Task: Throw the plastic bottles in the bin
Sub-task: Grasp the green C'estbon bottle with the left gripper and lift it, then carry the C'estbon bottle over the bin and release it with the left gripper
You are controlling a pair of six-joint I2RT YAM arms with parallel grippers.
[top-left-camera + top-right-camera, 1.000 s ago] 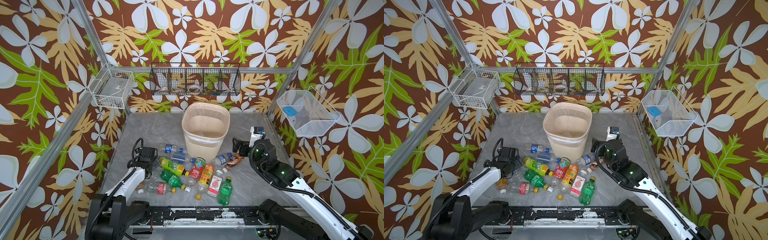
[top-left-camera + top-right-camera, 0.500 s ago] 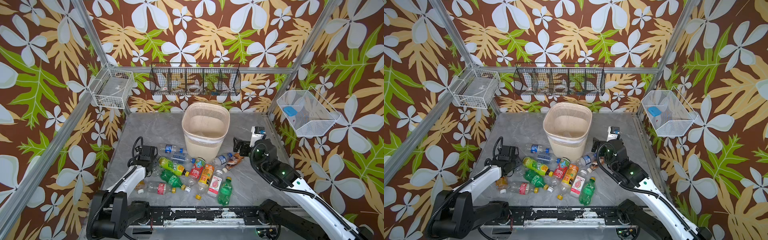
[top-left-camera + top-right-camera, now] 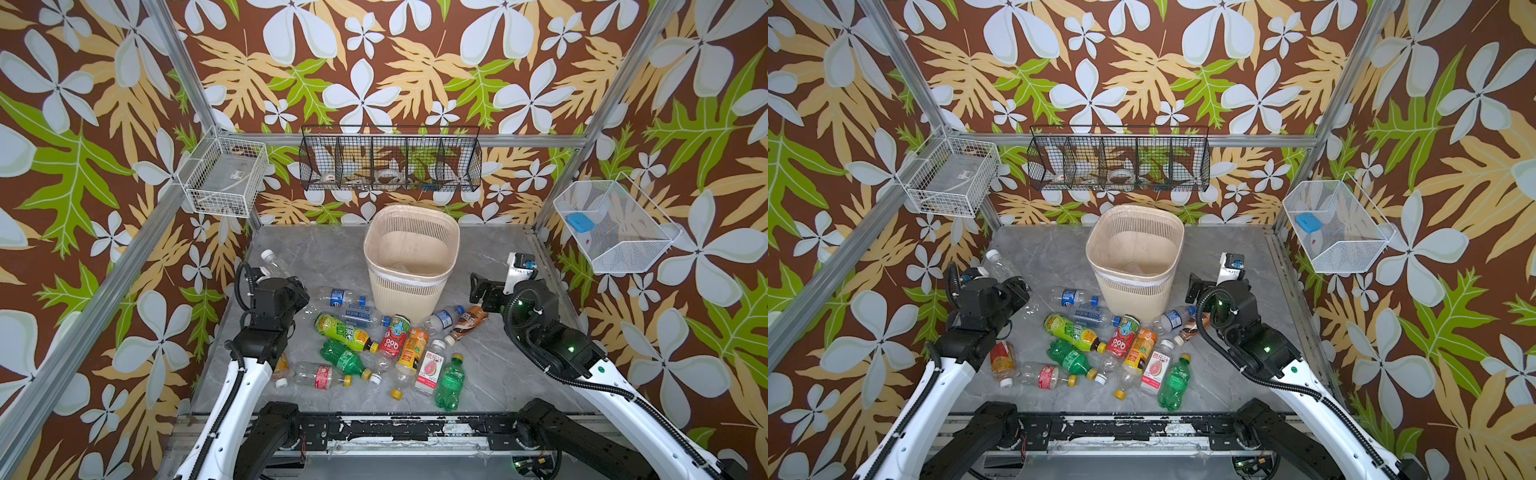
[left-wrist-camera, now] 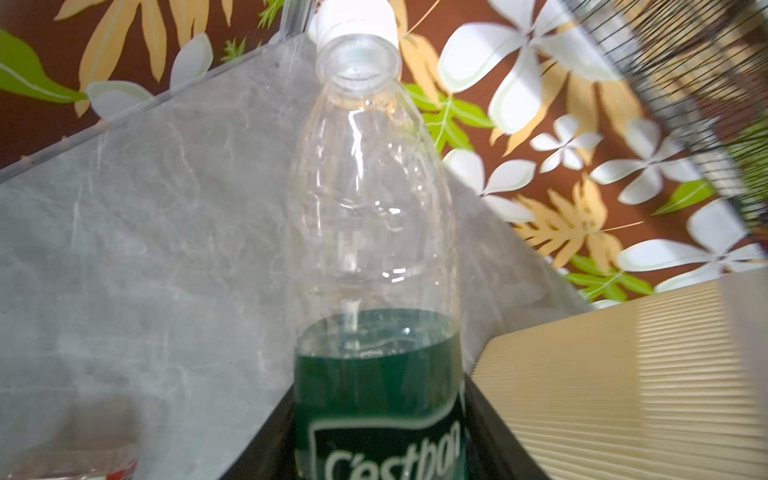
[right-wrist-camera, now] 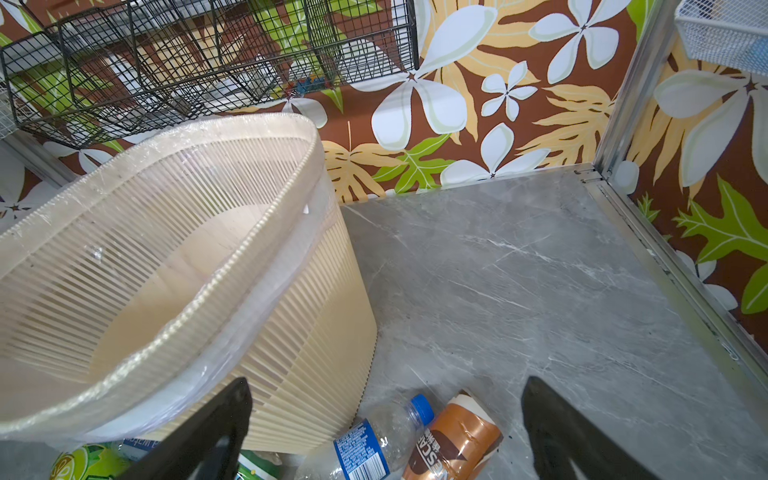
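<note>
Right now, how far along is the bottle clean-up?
Done: nothing visible yet; no bottle shows inside the bin. In hand: the left claw is shut on a clear green-labelled bottle, cap up. Left: about a dozen loose bottles lie in front of the bin; the right claw hangs open and empty near them.

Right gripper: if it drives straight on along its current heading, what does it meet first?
Probably the right side of the bin; the brown-labelled bottle and the blue-capped bottle lie well below its path. Both show between the open right gripper fingers, though depth is unclear.
</note>
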